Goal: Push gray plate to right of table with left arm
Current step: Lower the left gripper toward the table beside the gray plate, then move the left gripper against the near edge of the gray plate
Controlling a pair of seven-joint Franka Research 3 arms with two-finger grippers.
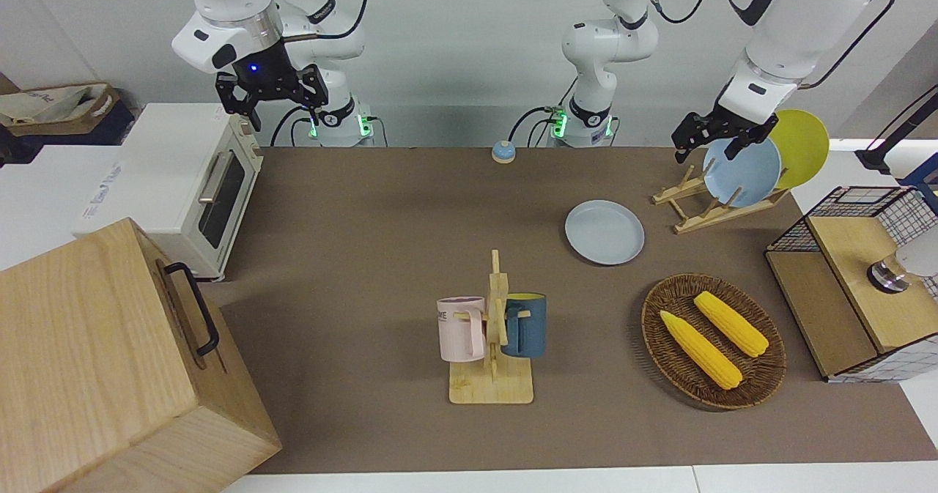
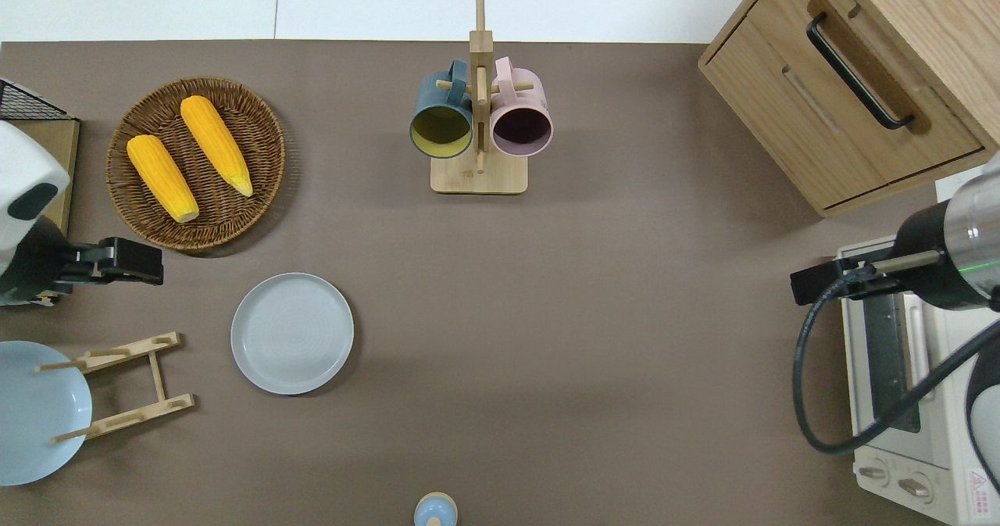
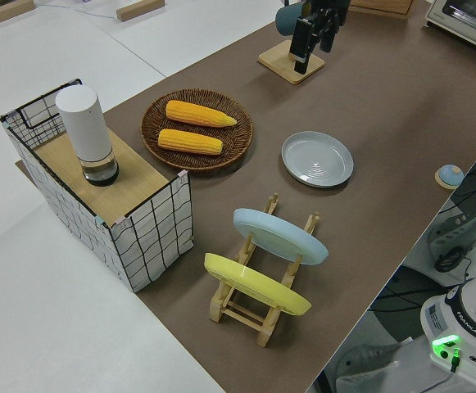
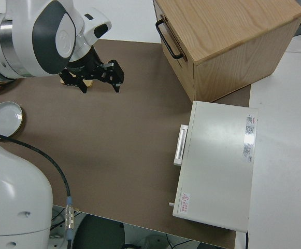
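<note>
The gray plate point(image 1: 604, 232) lies flat on the brown table point(image 1: 366, 207), between the mug rack and the dish rack; it also shows in the overhead view point(image 2: 292, 333) and the left side view point(image 3: 317, 159). My left gripper point(image 2: 148, 262) is open and empty, up in the air over the table between the wicker basket and the dish rack, toward the left arm's end from the plate and apart from it. It also shows in the front view point(image 1: 707, 145). My right gripper point(image 1: 272, 101) is open and empty; that arm is parked.
A wicker basket point(image 2: 258, 131) with two corn cobs, a dish rack point(image 2: 117, 385) with a sky-blue plate point(image 2: 35, 413) and a yellow plate point(image 1: 802, 145), and a wire crate point(image 1: 857, 273) stand at the left arm's end. A mug rack point(image 2: 478, 174), a wooden cabinet point(image 2: 851, 80), a toaster oven point(image 1: 198, 185) and a small bell point(image 1: 503, 152) are also there.
</note>
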